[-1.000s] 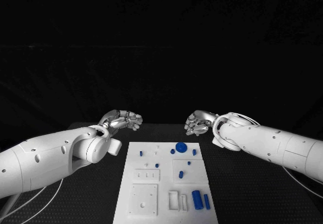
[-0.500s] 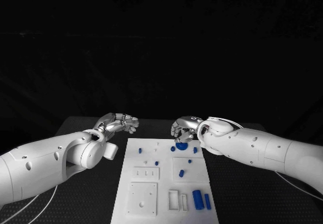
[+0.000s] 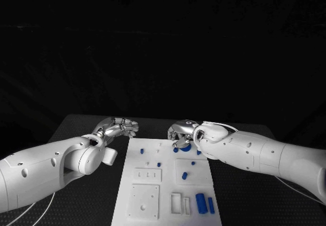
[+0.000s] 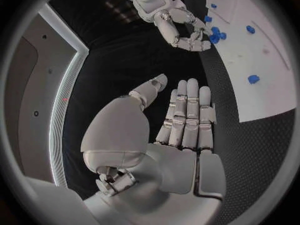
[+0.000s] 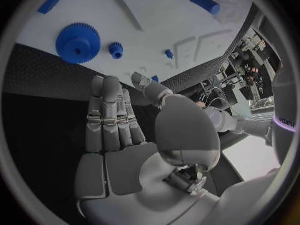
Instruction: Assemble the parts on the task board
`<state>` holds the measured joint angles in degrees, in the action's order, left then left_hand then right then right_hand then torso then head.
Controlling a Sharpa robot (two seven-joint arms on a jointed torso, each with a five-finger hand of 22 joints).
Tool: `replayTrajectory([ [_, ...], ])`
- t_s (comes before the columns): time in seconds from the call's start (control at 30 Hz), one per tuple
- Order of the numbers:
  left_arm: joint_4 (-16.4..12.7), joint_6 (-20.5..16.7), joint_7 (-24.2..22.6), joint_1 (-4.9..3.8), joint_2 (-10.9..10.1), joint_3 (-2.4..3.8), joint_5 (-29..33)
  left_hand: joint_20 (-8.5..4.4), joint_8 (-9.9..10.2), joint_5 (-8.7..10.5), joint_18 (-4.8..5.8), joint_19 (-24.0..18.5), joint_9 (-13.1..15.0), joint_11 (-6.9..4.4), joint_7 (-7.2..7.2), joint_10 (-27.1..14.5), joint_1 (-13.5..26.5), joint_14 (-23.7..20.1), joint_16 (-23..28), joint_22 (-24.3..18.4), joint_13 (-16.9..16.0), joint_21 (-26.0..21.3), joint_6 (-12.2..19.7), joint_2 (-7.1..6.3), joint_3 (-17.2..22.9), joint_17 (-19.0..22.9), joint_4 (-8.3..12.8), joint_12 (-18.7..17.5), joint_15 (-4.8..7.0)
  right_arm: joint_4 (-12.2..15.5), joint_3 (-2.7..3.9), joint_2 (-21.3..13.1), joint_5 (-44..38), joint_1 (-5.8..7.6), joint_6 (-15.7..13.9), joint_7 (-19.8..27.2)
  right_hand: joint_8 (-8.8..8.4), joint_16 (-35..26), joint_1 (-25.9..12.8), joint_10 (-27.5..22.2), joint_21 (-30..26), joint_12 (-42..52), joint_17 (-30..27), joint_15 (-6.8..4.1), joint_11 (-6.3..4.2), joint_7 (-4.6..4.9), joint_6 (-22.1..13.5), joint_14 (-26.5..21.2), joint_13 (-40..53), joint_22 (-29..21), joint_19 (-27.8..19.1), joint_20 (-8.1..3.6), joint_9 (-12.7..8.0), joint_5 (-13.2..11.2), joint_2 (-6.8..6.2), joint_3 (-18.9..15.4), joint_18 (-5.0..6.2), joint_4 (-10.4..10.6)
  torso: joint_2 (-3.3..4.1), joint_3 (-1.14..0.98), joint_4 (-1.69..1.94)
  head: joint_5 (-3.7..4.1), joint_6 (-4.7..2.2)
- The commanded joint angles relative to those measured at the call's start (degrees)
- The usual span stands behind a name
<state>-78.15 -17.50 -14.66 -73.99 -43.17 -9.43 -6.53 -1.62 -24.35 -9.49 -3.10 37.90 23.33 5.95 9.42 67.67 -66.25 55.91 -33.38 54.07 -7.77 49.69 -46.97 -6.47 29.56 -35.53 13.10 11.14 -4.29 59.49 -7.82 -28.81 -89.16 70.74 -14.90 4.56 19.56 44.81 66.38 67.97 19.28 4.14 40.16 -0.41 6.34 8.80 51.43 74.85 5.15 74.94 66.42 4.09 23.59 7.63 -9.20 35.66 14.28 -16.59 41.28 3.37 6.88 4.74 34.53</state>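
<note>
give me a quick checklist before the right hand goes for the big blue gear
1. Right hand holds nothing: ok, its fingers lie straight and bare in the right wrist view.
2. Large blue toothed gear free to grasp: ok, it lies flat on the white task board with nothing on top.
3. Right hand placed near the gear: ok, it hovers at the board's far edge just beside it.
4. Small blue gear clear of the grasp: not ok, it sits close beside the large gear.
5. Left hand out of the way: ok, it is off the board's far left corner.
6. Fingers touching the gear: cannot tell.
</note>
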Motion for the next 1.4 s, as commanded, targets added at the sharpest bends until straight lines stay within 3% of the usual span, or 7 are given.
replayTrajectory([
  [0.03,-0.2,1.2,-0.5,-0.08,0.3,0.05,1.1,-0.05,0.3,0.28,-0.61,0.2,0.0,0.28,0.36,-0.1,0.8,0.0,-0.3,0.1,0.1,0.2,0.0,0.04,0.1,0.0,0.2,-0.3,0.28,-0.2,-0.20,0.1,-2.8,-0.07,0.6,-1.1,-0.26,0.4,-0.3,0.1,0.3,-0.3,0.1,0.08,-0.19,-0.19,0.4,0.1,-0.1,1.2,0.4,0.13,-0.1,-0.3,-0.59,0.0,0.72,0.1,0.82,0.21,0.11,0.05,-0.10],
  [0.27,-0.2,1.1,-0.3,-0.08,0.0,0.05,1.1,-0.05,0.3,0.29,-0.61,0.2,0.0,0.29,0.37,-0.1,1.0,0.0,-0.4,0.1,0.1,0.2,0.0,0.05,0.1,0.0,0.2,-0.3,0.29,1.0,-0.37,-1.4,-3.7,-0.11,2.0,-1.5,-0.51,1.8,-1.2,-0.6,1.1,-0.4,0.7,0.14,-0.10,-0.18,0.1,0.5,-0.4,1.3,1.2,-0.26,-0.2,-0.2,-1.33,-0.5,0.72,0.2,1.58,0.24,0.08,0.07,-0.14],
  [0.43,-0.2,1.1,-0.3,-0.08,-0.2,0.05,1.1,-0.06,0.3,0.30,-0.61,0.2,0.0,0.29,0.36,-0.1,1.1,0.0,-0.4,0.1,0.0,0.2,0.0,0.02,0.1,0.1,0.2,-0.4,0.29,1.4,-0.39,-1.8,-3.7,-0.11,2.6,-1.6,-0.67,4.0,-2.7,-1.1,2.7,-0.4,1.6,0.26,0.02,-0.12,0.0,0.9,-0.7,1.4,2.0,-0.86,-0.3,1.9,-1.77,-2.2,0.72,0.1,1.88,0.26,0.10,0.00,-0.07],
  [0.57,-0.2,1.1,-0.3,-0.08,-0.2,0.05,1.1,-0.06,0.3,0.31,-0.61,0.2,0.0,0.29,0.37,-0.1,1.1,0.0,-0.4,0.1,0.0,0.2,0.0,-0.01,0.1,0.1,0.2,-0.4,0.29,1.6,-0.44,-1.9,-3.8,-0.12,3.0,-1.6,-0.75,4.9,-3.1,-1.3,3.4,-0.4,1.9,0.30,0.07,-0.06,-0.2,0.9,-0.9,1.4,2.2,-1.07,-0.3,2.6,-1.94,-2.9,0.72,0.1,2.00,0.19,0.06,-0.10,-0.01],
  [0.87,-0.2,1.1,-0.2,-0.09,-0.3,0.05,1.1,-0.07,0.3,0.33,-0.61,0.2,-0.1,0.30,0.37,-0.1,1.2,0.0,-0.4,0.1,0.0,0.2,0.0,-0.04,0.2,0.1,0.2,-0.4,0.30,1.8,-0.55,-2.2,-4.2,-0.31,3.4,-1.6,-0.75,6.0,-3.5,-1.4,4.2,-0.3,2.1,0.30,0.07,-0.07,-0.1,0.7,-1.0,1.4,2.2,-1.30,-0.3,3.3,-1.79,-3.6,0.72,0.1,2.28,0.28,0.01,-0.20,-0.06],
  [1.37,-0.2,1.2,-0.1,-0.09,-0.4,0.06,1.1,-0.08,0.4,0.34,-0.61,0.2,-0.1,0.31,0.38,-0.1,1.3,0.0,-0.5,0.1,0.0,0.2,0.0,-0.04,0.2,0.1,0.2,-0.5,0.31,1.4,-0.63,-1.9,-5.0,-0.93,3.8,-1.6,-0.16,8.8,-1.0,0.6,6.7,0.1,2.3,-0.22,-0.49,-0.59,1.7,0.8,-0.7,1.4,2.5,-1.73,-0.3,-2.4,0.04,1.0,0.72,0.5,2.71,0.40,0.03,-0.22,0.03],
  [1.4,-0.2,1.2,-0.1,-0.09,-0.4,0.06,1.1,-0.08,0.4,0.34,-0.61,0.2,-0.1,0.32,0.38,-0.1,1.3,-0.1,-0.5,0.1,0.0,0.2,0.0,-0.03,0.2,0.1,0.2,-0.5,0.30,1.4,-0.63,-1.8,-5.0,-0.94,3.6,-1.6,-0.05,9.2,-0.9,0.9,7.0,0.2,2.3,-0.34,-0.57,-0.71,2.0,0.9,-0.6,1.4,2.6,-1.83,-0.3,-3.7,0.30,1.8,0.72,0.6,2.74,0.39,0.04,-0.22,0.05],
])
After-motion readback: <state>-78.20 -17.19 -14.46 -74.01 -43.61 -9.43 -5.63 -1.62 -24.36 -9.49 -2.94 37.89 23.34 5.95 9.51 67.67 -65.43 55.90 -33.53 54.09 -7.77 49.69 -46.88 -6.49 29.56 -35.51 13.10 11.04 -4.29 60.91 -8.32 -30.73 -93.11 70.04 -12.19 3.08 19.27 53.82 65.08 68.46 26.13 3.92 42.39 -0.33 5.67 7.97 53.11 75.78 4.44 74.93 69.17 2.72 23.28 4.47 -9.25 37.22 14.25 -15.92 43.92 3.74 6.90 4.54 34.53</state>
